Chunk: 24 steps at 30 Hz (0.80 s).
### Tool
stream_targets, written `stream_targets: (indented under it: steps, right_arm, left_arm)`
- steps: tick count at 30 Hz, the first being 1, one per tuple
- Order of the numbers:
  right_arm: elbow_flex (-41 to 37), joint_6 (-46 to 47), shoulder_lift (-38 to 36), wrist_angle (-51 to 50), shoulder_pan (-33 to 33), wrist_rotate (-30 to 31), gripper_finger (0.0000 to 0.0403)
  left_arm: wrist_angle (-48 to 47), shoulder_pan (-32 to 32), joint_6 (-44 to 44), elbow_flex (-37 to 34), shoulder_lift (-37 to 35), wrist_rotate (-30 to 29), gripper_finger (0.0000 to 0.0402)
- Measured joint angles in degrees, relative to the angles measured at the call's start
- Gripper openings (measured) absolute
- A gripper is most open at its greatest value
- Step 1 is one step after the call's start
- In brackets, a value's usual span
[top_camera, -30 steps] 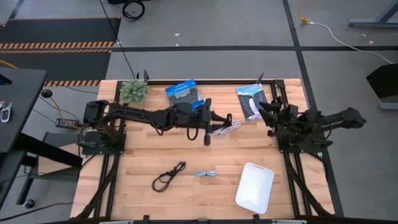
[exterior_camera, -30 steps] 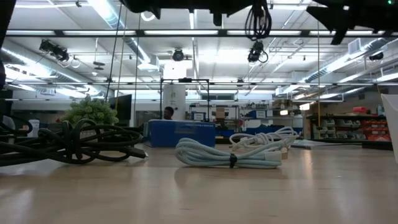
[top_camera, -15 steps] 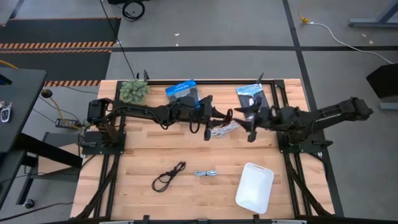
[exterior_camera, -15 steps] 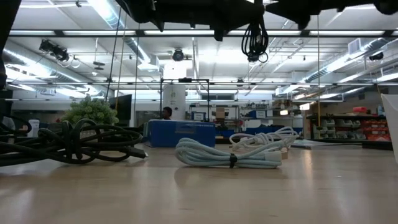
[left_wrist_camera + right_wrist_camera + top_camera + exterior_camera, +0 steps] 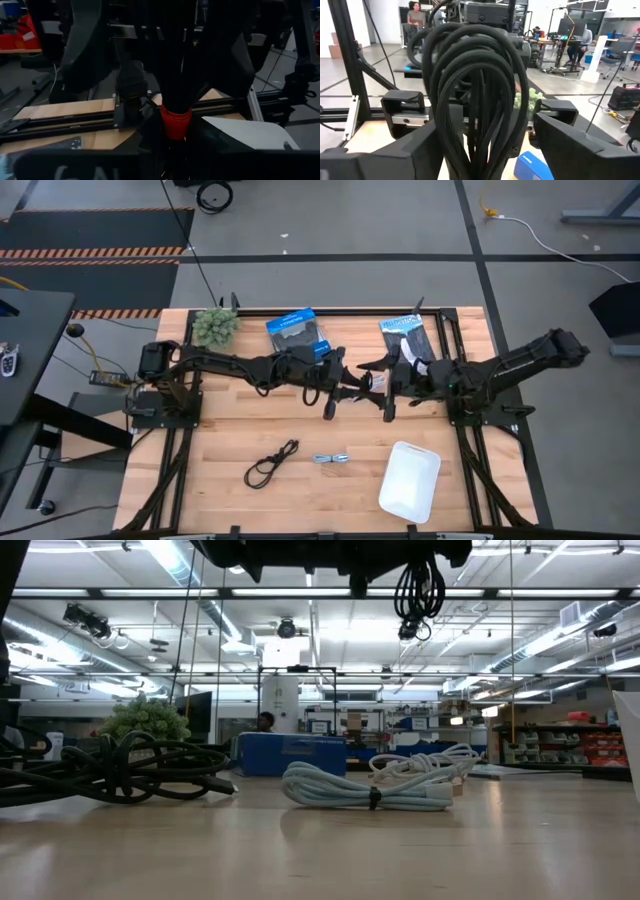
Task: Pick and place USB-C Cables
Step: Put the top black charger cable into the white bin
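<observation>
My left gripper (image 5: pixel 330 402) hangs over the table's middle, shut on the black cable with the red band (image 5: pixel 420 585), a coil dangling high above the table. My right gripper (image 5: pixel 386 394) is open just right of it. In the right wrist view its fingers (image 5: pixel 395 150) stand wide on either side of the coil (image 5: pixel 475 90) without touching. The white cable (image 5: pixel 425 762) lies under the grippers. The short grey cable (image 5: pixel 331 458) and the loose black cable (image 5: pixel 272 463) lie nearer the near edge. My left gripper pinches the black coil between its two fingers close to the red band (image 5: pixel 175 120), coming from the left side. The coil's loops (image 5: pixel 470 75) hang below the fingers, lifted clear of the table.
A white tray (image 5: pixel 410 480) sits near the table's near right corner. Along the far edge are a blue box (image 5: pixel 297 330), a dark flat packet (image 5: pixel 405 340) and a small green plant (image 5: pixel 214 326). Bare wood lies between the grey cable and the tray.
My right arm has swung from the table's right side toward the middle and brought its open gripper up to the hanging coil. My left gripper has kept the coil lifted at about the same place.
</observation>
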Motion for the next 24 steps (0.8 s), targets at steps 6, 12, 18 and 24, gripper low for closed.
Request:
stream_targets:
  steps: [6, 12, 18, 24]
  right_arm:
    - [0.01, 0.86, -0.02, -0.43, 1.01, 0.02, 0.0223]
    - [0.06, 0.89, 0.20, -1.02, 1.28, 0.02, 0.0124]
    - [0.00, 1.02, -0.58, -1.30, 2.53, 0.74, 0.0046]
    - [0.03, 2.60, -6.04, -1.40, 7.46, 2.14, 0.0046]
  left_arm:
    - [0.33, -0.35, -0.06, 0.00, 0.00, -0.07, 0.0076]
    - [1.12, -0.34, 1.61, 0.00, 0.00, -0.42, 0.0076]
    - [-0.20, -0.33, 2.95, 0.02, -0.15, 0.84, 0.0127]
    - [-11.58, 2.02, 3.08, 0.02, -5.47, 4.30, 0.0198]
